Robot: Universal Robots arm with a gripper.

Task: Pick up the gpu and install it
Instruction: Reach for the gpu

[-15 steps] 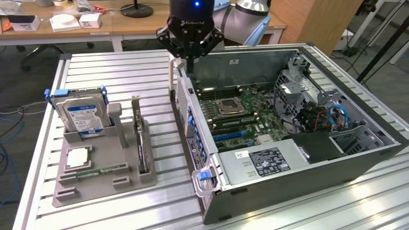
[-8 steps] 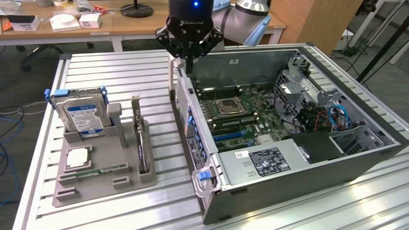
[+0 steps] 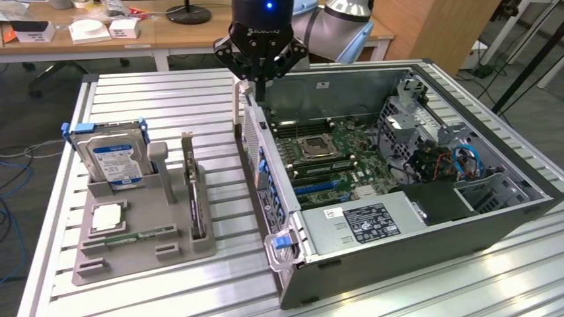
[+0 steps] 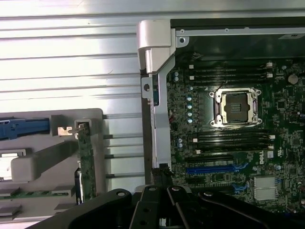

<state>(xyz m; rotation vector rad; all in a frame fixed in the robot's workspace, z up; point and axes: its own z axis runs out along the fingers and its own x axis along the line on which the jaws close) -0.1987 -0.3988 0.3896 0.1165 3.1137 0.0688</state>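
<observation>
Up above the edge of the open dark-grey computer case [image 3: 423, 254], the black tool [image 3: 258, 82] is hanging clenched shut, gripping nothing. Thin dark gpu card [image 3: 195, 191] with the silvery bracket is standing on edge in the grey plastic holder [image 3: 132, 249] on the slatted aluminium bench [image 3: 158, 99], well apart from the tool.

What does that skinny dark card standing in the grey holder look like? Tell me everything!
The gpu is a thin, flat, dark card, long and narrow, with a silvery metal bracket at one end. It stands on its long edge in a slot of the grey holder, on the side nearest the computer case. Only the holder touches it. The robot's hand is shut and away from it, above the case's wall.
</observation>
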